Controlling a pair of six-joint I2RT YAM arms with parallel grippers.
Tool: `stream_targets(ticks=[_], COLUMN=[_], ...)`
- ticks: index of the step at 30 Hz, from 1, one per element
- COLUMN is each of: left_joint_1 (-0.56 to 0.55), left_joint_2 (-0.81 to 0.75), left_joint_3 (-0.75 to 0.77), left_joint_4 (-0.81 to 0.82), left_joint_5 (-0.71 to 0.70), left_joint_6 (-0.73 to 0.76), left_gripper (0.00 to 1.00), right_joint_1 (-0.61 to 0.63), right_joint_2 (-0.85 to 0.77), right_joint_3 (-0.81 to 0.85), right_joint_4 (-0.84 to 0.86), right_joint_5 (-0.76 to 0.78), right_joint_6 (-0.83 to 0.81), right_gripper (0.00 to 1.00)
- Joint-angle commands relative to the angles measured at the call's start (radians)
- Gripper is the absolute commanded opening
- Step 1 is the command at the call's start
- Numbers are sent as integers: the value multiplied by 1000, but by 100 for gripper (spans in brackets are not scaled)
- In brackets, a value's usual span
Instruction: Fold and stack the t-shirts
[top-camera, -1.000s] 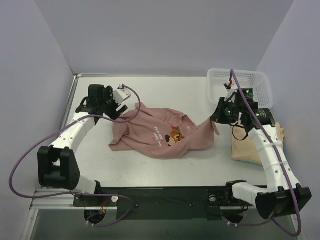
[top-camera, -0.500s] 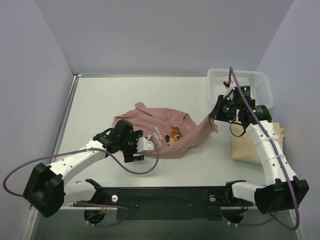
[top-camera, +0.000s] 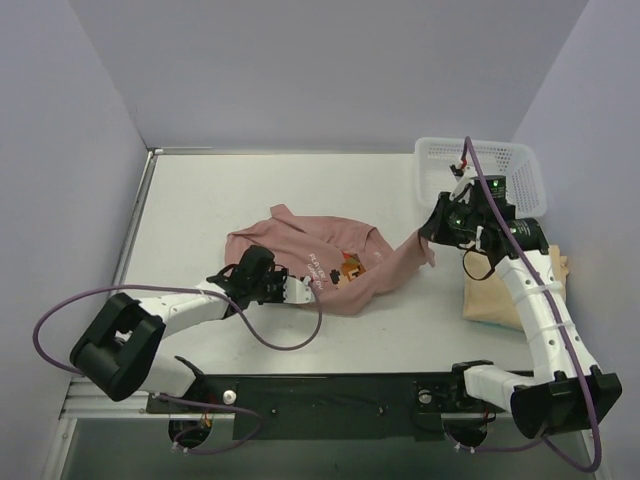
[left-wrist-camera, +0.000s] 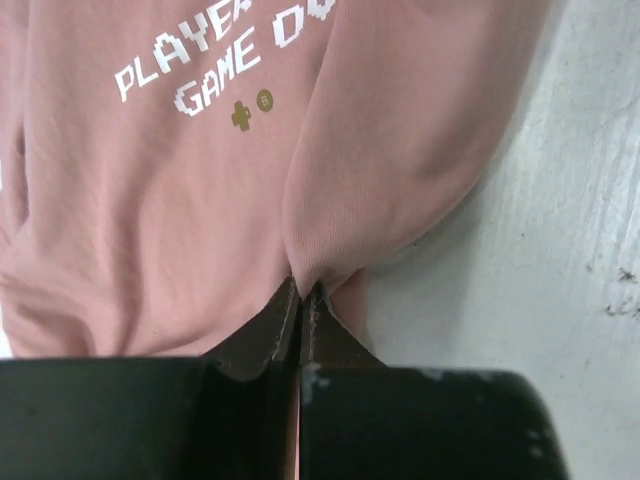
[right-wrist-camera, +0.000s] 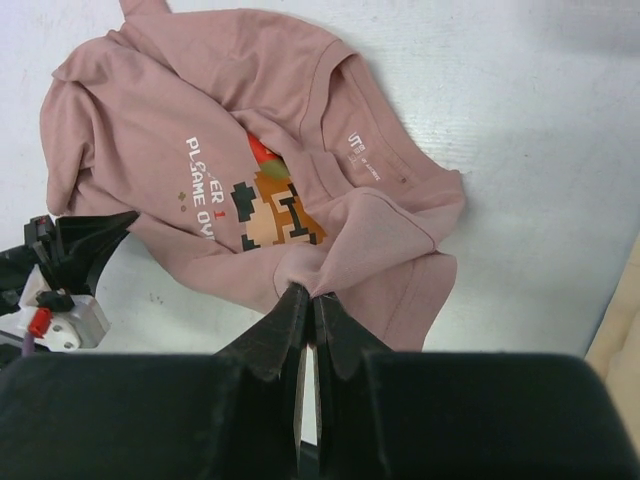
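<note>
The left hand (left-wrist-camera: 300, 300) lies low at the near-left edge of the pink t-shirt (top-camera: 300, 240). Its dark fingers (left-wrist-camera: 265, 335) are pressed together on a small pucker of the cloth, just below the white "PLAYER" and "GAME" lettering, so it is clenched on the hem there. The shirt is spread crumpled across the middle of the pale surface (top-camera: 190, 210), print side up, with a pixel-figure graphic and the collar toward the right. From its right side a strip of cloth rises off the surface to the right hand (right-wrist-camera: 312, 300). The tips of that hand are closed tight on a gathered fold, gripping the shirt and holding that corner up in the air. Right of that, near the front-right edge, the tan t-shirt (top-camera: 490, 300) lies on the surface. It seems to be folded, though the right arm covers much of it. Behind it, in the far right corner, stands a white mesh basket (top-camera: 500, 150).
</note>
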Motion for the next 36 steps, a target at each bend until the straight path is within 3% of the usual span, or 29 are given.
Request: stream_targets(ticks=[1, 4, 9, 16, 21, 27, 29, 31, 32, 36], left_joint_1=[-2, 32, 240, 417, 532, 557, 551, 532, 519, 430], left_joint_2=[-27, -128, -212, -328, -335, -106, 29, 164, 197, 272], left_joint_3=[-34, 89, 549, 788, 820, 733, 772, 837, 875, 920], left_joint_4=[103, -50, -527, -799, -776, -470, -401, -387, -396, -382], left_joint_5=[-2, -35, 172, 396, 527, 443, 424, 360, 279, 110], left_joint_6=[23, -78, -236, -342, -347, -351, -361, -335, -310, -256], left_gripper=[0, 0, 0, 0, 0, 0, 24, 55, 85, 87], right_joint_1=[-1, -1, 0, 2, 2, 2, 0, -1, 2, 0], right_joint_2=[-62, -112, -207, -365, -447, -371, -302, -214, -177, -12], right_joint_3=[1, 53, 168, 266, 236, 99, 55, 29, 22, -18], right_joint_4=[18, -2, -27, -36, -43, 7, 59, 96, 107, 144], right_joint_5=[1, -12, -38, -147, -162, -82, -59, -17, -13, 17], right_joint_6=[8, -1, -39, -24, 14, 16, 4, -3, -15, -7], right_gripper=[0, 0, 0, 0, 0, 0, 0, 0, 0, 0])
